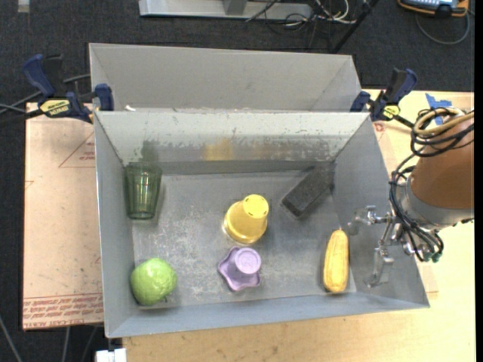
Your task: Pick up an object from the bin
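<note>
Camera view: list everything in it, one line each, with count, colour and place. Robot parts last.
Bin: one, grey, centre of view.
Glass: one, see-through green, back left corner.
Apple: one, green, front left corner.
Yellow cup: one, yellow, middle of floor.
Purple cup: one, purple, just in front of the yellow cup.
Block: one, dark grey, back right of middle.
Cob: one, yellow, front right, maybe corn.
Arm: one, orange cover, at bin's right wall.
</note>
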